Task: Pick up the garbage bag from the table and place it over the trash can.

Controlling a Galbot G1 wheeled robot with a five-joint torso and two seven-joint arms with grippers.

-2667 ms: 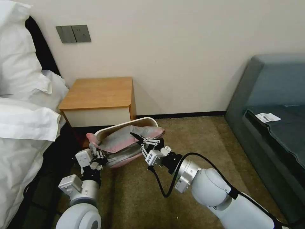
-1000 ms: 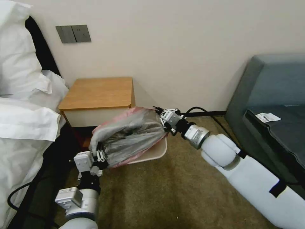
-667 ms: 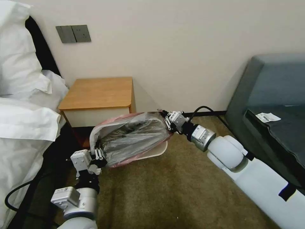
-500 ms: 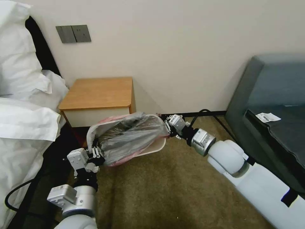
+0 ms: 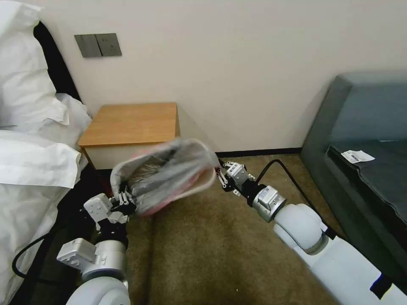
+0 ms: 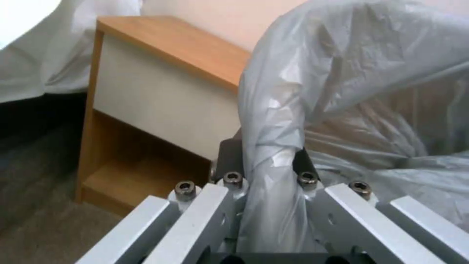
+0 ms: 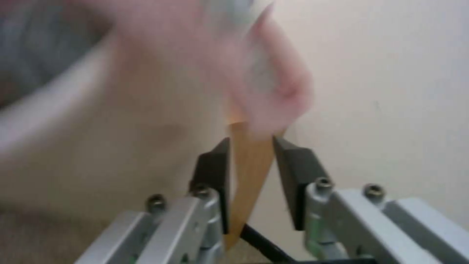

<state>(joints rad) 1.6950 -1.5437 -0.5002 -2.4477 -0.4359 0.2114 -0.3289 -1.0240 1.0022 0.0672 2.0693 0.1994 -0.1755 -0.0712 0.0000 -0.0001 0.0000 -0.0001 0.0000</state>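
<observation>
The thin, translucent grey plastic garbage bag with its pinkish-red rim is stretched over the small cream-rimmed trash can, which is tilted in front of the orange-brown wooden nightstand. The left gripper is clamped on a bunched fold of the bag's near-left edge. The right gripper sits just beside the bag's right end, its fingers parted and holding nothing.

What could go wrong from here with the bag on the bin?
1. The left hand is clamped on a bunched fold of the garbage bag, and the trash can looks tilted. A pull there may tip it over or tear the thin plastic.
2. The right hand is open beside the can's other end, gripping nothing, so the bag's rim there may slip off.
</observation>
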